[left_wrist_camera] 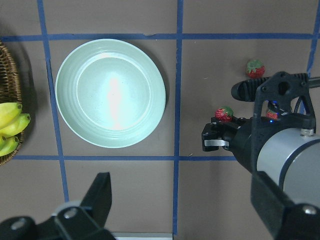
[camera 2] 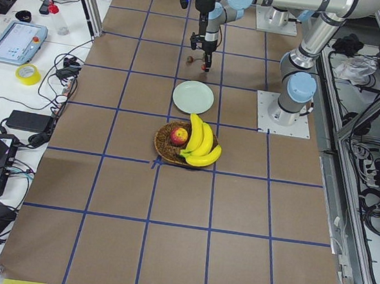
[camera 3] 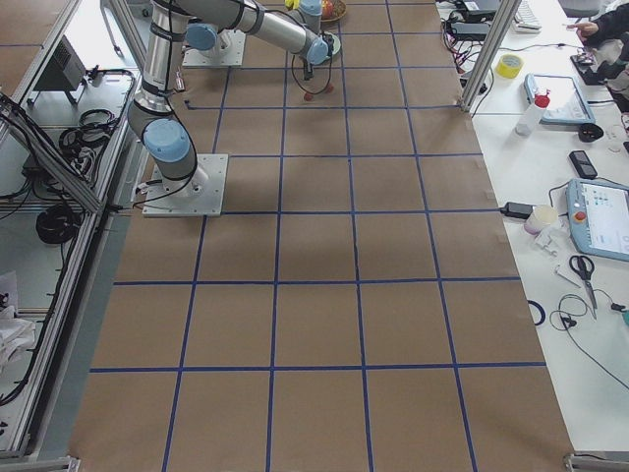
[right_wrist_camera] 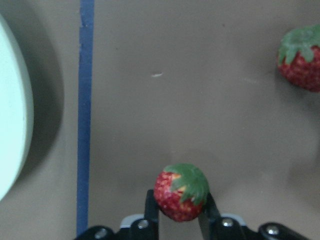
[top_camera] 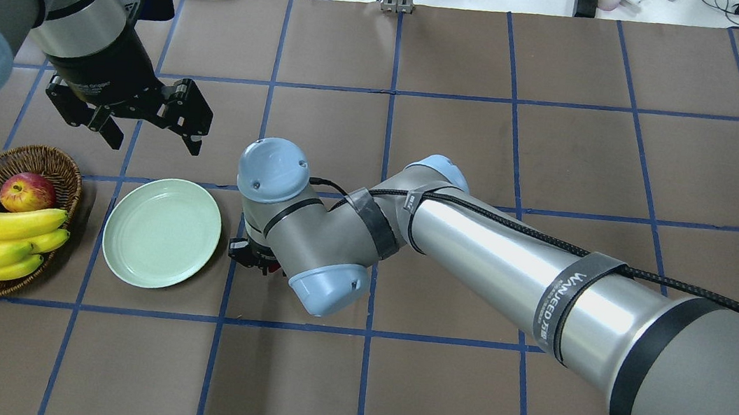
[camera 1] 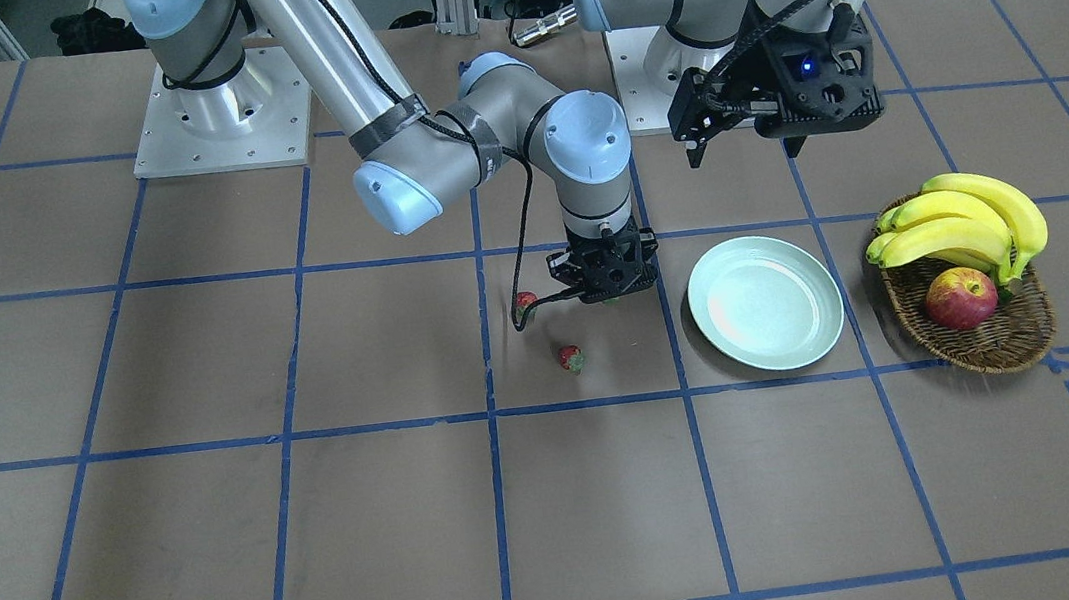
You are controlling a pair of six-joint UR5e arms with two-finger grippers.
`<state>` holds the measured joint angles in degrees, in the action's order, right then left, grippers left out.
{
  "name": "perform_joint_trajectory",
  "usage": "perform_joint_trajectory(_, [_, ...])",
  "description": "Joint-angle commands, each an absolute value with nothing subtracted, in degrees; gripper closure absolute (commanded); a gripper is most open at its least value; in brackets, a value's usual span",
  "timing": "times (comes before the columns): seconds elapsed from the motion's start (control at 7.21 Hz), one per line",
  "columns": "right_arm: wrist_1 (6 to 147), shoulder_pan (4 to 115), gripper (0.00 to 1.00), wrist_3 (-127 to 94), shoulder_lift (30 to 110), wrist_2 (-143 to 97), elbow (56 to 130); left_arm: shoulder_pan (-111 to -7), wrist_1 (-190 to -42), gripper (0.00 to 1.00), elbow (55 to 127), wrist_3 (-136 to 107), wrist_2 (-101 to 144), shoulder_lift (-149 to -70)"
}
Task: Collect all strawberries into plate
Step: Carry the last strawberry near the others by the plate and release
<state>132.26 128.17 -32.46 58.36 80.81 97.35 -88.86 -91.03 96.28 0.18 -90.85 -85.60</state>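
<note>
My right gripper points down at the table just beside the plate and is shut on a strawberry, which sits between its fingers in the right wrist view. I cannot tell whether that strawberry is off the table. Two more strawberries lie on the table on the side of the gripper away from the plate. The mint-green plate holds nothing; it also shows in the overhead view. My left gripper hovers open and empty above the table beyond the plate.
A brown wicker basket with a bunch of bananas and a red-yellow apple stands on the plate's other side. Blue tape lines grid the brown table. The right arm's wrist hangs over the table's middle.
</note>
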Motion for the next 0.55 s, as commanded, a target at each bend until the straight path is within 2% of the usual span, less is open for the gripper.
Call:
perform_joint_trajectory(0.0, [132.28,128.58,0.7,-32.43,58.27,81.03,97.56,-88.86,-90.97,0.0,96.24,0.18,-90.7,-85.78])
perform_joint_trajectory(0.28, [131.66,128.58,0.7,-31.12,58.18,81.04,97.73,-88.95,-90.97,0.0,96.24,0.18,-90.79,-85.78])
perform_joint_trajectory(0.42, [131.23,128.58,0.75,-27.63,58.27,81.04,97.73,-88.95,-90.88,0.0,96.24,0.18,-90.79,-85.78])
